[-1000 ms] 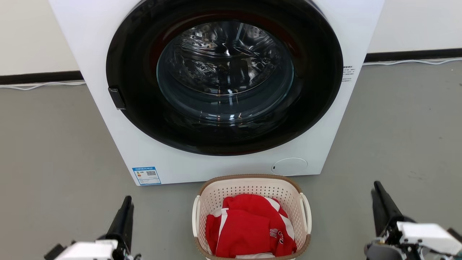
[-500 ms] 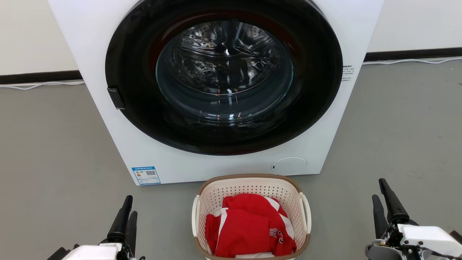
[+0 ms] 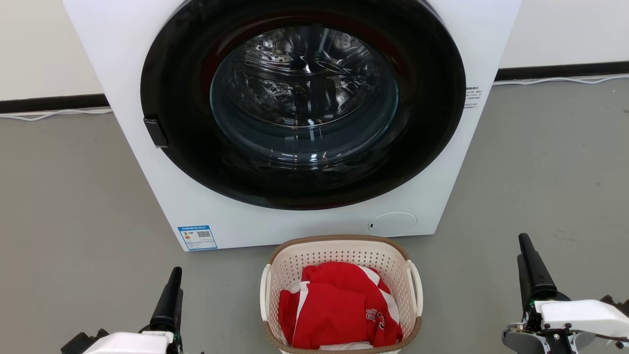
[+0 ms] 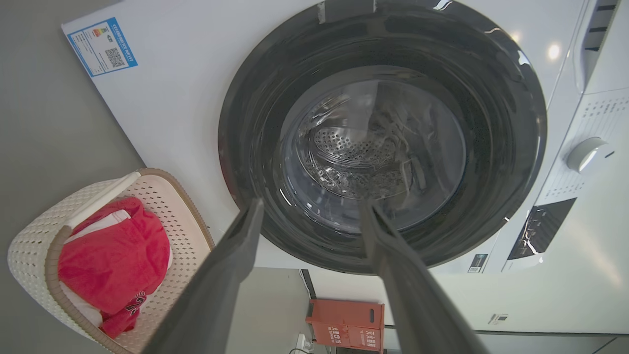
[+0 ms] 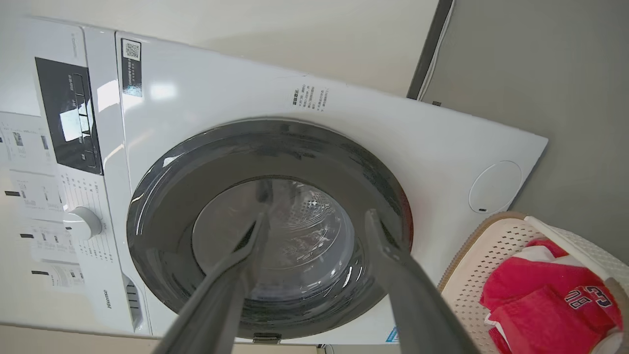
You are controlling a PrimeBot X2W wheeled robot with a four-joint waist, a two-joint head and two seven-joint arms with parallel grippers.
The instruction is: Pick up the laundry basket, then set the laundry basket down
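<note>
The laundry basket (image 3: 339, 239), cream perforated plastic with a brown rim and white loop handles, stands on the grey floor just in front of the washer. A red and white garment (image 3: 339, 309) lies in it. My left gripper (image 3: 175, 278) is held high to the basket's left, well apart from it. My right gripper (image 3: 523, 246) is to its right, also apart. In the left wrist view the left gripper (image 4: 310, 204) is open and empty, with the basket (image 4: 29, 246) at lower left. The right gripper (image 5: 317, 215) is likewise open and empty, the basket (image 5: 471, 285) at lower right.
The white front-loading washer (image 3: 123, 73) with its dark round door (image 3: 304, 191) shut rises right behind the basket. A dark baseboard and a white cable (image 3: 49, 115) run along the wall. An orange-red box (image 4: 346, 322) stands beyond the washer. Bare grey floor lies on both sides.
My right gripper has moved a little forward and turned at the wrist. The left gripper has turned slightly in place. The head view has shifted slightly; the basket has stayed put.
</note>
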